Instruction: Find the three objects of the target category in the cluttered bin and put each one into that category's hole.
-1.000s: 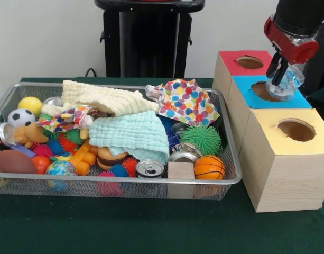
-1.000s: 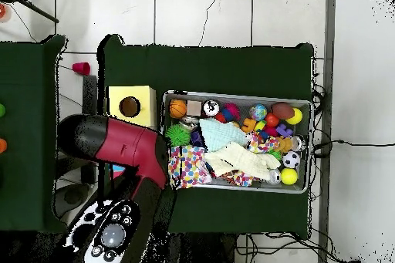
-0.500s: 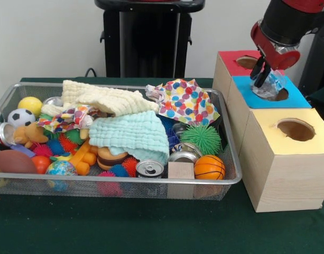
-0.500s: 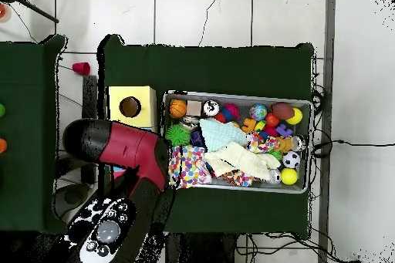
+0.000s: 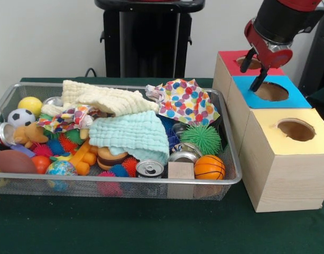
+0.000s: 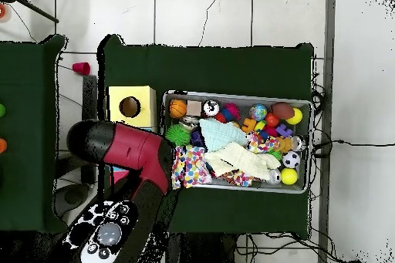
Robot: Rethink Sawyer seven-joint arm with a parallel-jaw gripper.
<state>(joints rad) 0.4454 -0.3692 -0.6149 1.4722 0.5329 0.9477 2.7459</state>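
Observation:
My gripper (image 5: 252, 72) is open and empty, its two black fingers (image 5: 258, 83) spread just above the left rim of the round hole (image 5: 271, 91) in the blue-topped box. No bottle shows in it or on the blue top. The silver wire-mesh bin (image 5: 125, 181) sits to the left, full of toys and cloths; it also shows in the overhead view (image 6: 239, 96). No see-through bottle shows plainly in the bin. In the overhead view my red arm (image 6: 127, 148) covers the gripper and the blue box.
A red-topped box (image 5: 233, 66) stands behind the blue one and a yellow-topped box (image 5: 294, 129) in front. Cream (image 5: 106, 98), mint (image 5: 132, 135) and polka-dot (image 5: 185, 100) cloths cover much of the bin. Silver cans (image 5: 149, 168) and balls lie near its front.
The gripper held a clear bottle over the blue hole; it has opened, the bottle is gone from sight, and the gripper has lowered slightly and moved left.

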